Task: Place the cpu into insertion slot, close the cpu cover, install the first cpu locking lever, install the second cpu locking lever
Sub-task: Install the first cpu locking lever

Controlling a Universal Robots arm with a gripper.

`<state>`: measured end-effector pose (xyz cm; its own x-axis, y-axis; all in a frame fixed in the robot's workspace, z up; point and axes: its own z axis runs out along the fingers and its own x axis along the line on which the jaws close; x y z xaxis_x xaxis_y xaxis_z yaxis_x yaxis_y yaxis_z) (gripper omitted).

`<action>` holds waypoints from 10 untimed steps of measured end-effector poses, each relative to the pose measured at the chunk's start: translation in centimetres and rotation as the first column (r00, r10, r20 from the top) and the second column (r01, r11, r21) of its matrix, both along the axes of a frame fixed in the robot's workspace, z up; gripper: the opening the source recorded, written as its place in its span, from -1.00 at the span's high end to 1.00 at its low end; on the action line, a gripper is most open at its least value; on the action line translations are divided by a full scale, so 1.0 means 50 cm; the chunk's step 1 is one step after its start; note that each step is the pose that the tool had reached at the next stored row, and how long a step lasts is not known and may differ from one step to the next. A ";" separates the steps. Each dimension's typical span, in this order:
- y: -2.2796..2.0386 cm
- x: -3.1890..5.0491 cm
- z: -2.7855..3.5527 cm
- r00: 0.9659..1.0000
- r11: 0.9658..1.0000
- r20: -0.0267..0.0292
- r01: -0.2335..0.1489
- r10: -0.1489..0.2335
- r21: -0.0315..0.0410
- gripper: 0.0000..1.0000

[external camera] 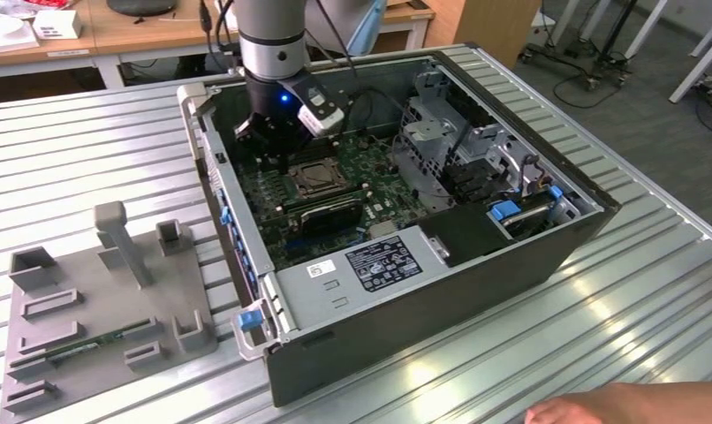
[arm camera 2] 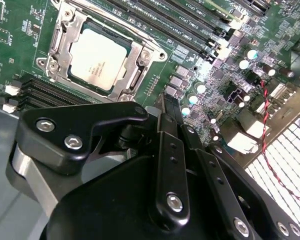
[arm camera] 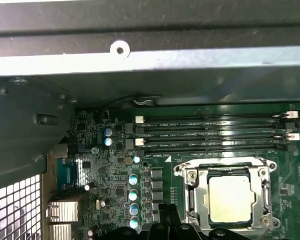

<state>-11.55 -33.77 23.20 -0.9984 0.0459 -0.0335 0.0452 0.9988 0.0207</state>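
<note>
Am working over a ribbed silvery metal desk (external camera: 651, 300); light is glinting off its slats near the front edge. A wooden desk (external camera: 155, 34) is standing beyond its far edge. Grey floor (external camera: 639, 88) is showing at the exterior view's right, castored stand legs (external camera: 574, 66) resting on it.

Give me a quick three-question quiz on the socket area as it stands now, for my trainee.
1. True or false: the cpu lies in the insertion slot.
2. The cpu cover is: A) standing upright, B) lying flat around the cpu, C) missing.
3. Fill in: the gripper is inside the computer ____.
Key: 1 true; 2 B; 3 case.
</note>
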 end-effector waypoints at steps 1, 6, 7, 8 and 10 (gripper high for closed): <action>0.0000 0.000 0.003 1.000 1.000 0.000 0.000 0.000 0.000 0.79; 0.0000 0.000 0.022 1.000 1.000 0.000 0.000 0.000 0.000 0.79; 0.0000 0.000 0.026 1.000 1.000 0.000 0.000 0.000 0.000 0.79; 0.0000 0.000 0.030 1.000 1.000 0.000 0.000 0.000 0.000 0.79; 0.0000 0.000 0.037 1.000 1.000 0.000 0.000 0.000 0.000 0.79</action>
<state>-11.56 -33.77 25.07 -0.9984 0.0460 -0.0335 0.0453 0.9988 0.0204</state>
